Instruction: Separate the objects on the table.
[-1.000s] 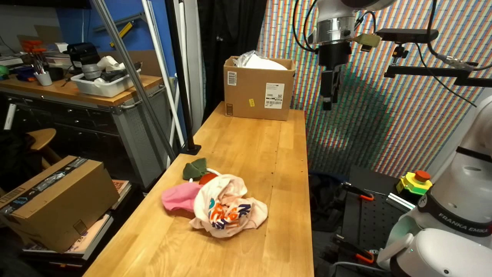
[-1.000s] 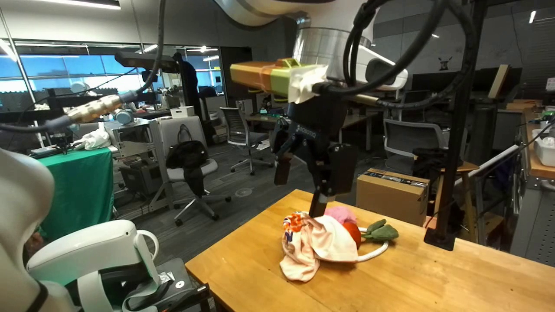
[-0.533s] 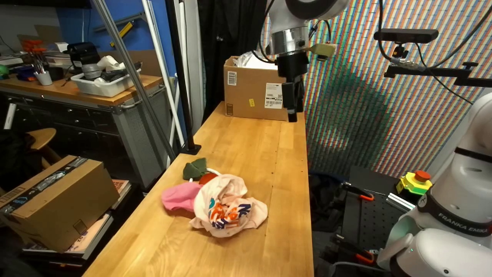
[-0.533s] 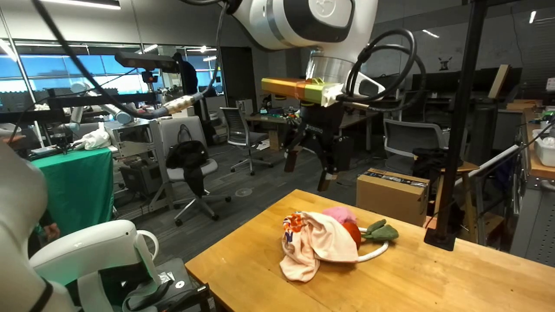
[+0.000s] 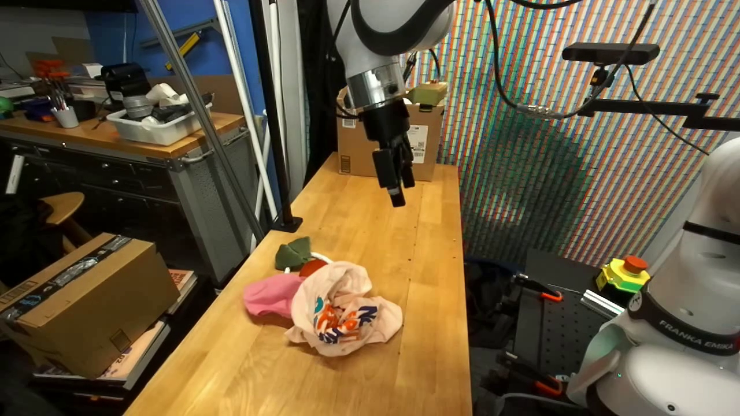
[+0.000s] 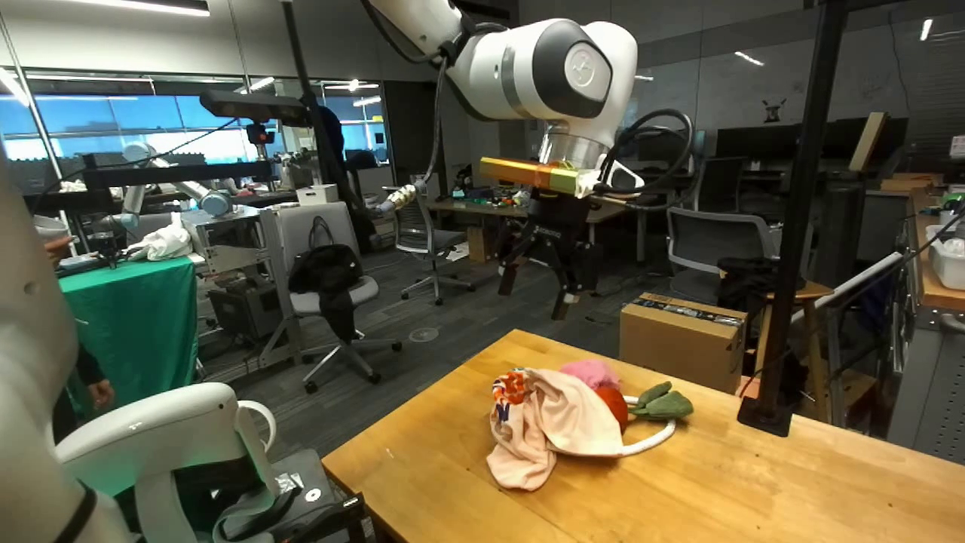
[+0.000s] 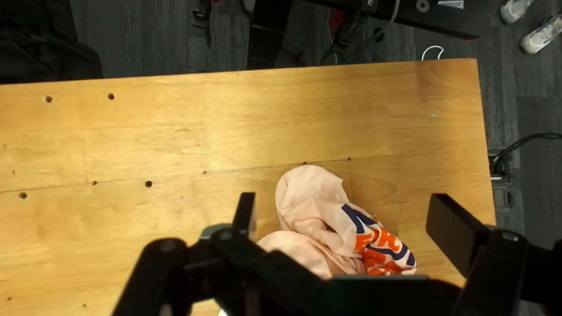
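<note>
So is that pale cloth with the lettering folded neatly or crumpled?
Crumpled: the pale cloth lies in a bunched heap on the table, with uneven folds and its lettering broken by creases.

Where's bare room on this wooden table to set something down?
Free: the table between the printed cloth and the cardboard box at one end, plus the strip from that cloth to the edge facing the robot's base. Crowded: printed cloth, pink cloth, red item, white cord and green item bunch together, green item nearest the black post.

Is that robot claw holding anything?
No, in an exterior view the gripper hangs clear of the printed cloth, its jaws apart, nothing between them.
</note>
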{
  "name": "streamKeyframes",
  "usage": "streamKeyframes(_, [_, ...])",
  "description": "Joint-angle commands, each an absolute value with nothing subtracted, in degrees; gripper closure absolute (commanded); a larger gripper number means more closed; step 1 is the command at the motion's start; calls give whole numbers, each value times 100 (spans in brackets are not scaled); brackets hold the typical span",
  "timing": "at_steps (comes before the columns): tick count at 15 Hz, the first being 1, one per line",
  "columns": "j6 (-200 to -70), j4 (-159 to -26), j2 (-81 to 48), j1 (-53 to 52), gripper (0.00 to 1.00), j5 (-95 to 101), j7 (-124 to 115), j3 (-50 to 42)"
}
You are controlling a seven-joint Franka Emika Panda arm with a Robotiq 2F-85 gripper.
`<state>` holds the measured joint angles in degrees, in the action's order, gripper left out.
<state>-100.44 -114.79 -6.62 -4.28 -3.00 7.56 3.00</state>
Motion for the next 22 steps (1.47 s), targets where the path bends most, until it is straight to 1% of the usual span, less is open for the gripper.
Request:
streamKeyframes(1, [-9867,-10806,-1254,-499,0,-326,741,457])
streamKeyframes(5, [-10152,-10696,-1542,-553,0,-359,785,580])
streamKeyframes(11, [-11019,-10864,-1883,-590,0,-501,750,697])
streamKeyframes(22, [-12343,-10814,-3004,-947,0,14,550,726])
